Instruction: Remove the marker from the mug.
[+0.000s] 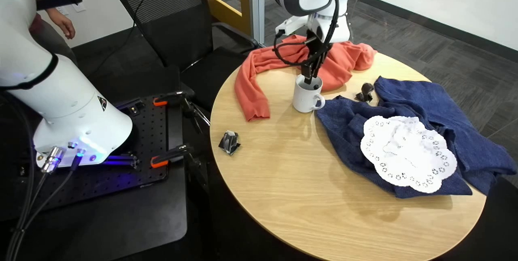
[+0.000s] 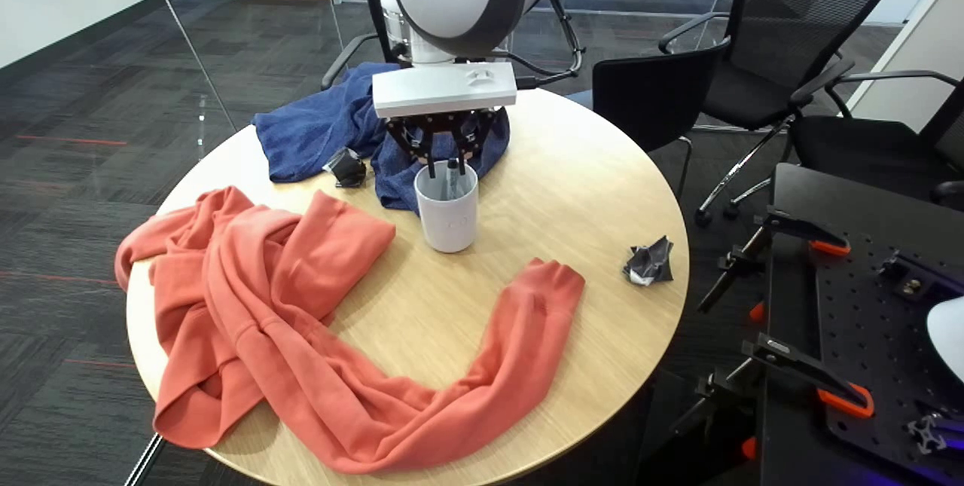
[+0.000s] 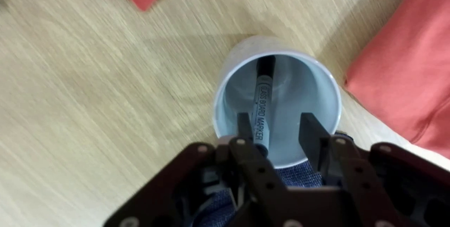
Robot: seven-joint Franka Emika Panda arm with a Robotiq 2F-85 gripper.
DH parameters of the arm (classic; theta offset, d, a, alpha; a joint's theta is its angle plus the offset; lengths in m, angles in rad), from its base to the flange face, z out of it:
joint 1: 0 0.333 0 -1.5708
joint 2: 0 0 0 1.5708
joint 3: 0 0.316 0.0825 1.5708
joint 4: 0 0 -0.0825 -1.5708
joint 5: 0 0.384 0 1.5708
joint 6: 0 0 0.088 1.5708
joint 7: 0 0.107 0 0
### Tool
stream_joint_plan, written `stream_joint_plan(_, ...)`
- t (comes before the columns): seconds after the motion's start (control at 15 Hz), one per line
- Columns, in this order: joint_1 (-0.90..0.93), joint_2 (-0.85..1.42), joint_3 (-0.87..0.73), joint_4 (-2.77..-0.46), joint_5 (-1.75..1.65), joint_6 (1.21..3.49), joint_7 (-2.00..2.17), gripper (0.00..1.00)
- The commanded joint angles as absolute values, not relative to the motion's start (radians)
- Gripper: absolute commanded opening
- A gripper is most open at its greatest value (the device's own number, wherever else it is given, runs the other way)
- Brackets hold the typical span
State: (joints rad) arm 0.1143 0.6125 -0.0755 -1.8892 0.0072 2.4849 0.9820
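Observation:
The white mug [image 1: 302, 100] stands upright on the round table, also seen in an exterior view [image 2: 449, 224] and the wrist view [image 3: 299, 89]. The marker [image 3: 262, 105] leans inside it, with a grey-white printed barrel and dark ends. Its dark upper end shows near the rim in both exterior views [image 1: 316, 87] [image 2: 452, 178]. My gripper [image 3: 276, 117] points down over the mug, fingers apart, tips at or just inside the mouth. In the wrist view the marker lies between the fingers, close beside the left one, with a wide gap to the right one. The mug's handle shows in an exterior view.
A red-orange garment [image 2: 301, 305] lies beside the mug. Blue denim [image 1: 429, 99] with a white lacy doily [image 1: 408, 153] lies on the mug's handle side. Crumpled black pieces lie near the table edge [image 1: 230, 143] and by the denim [image 1: 365, 92].

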Motion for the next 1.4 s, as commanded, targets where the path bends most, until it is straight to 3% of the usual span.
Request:
stream_joint_plan(0.0, 0.108, 0.652, -0.072, -1.834, 0.045, 2.456, 0.953, 0.41)
stream_joint_plan(1.13, 0.152, 0.694, -0.126, -1.832, 0.012, 2.529, 0.991, 0.44)
stream_joint_plan(1.2, 0.155, 0.696, -0.129, -1.832, 0.011, 2.530, 0.993, 0.42)
stream_joint_plan(1.33, 0.160, 0.698, -0.133, -1.834, 0.009, 2.531, 0.994, 0.17)
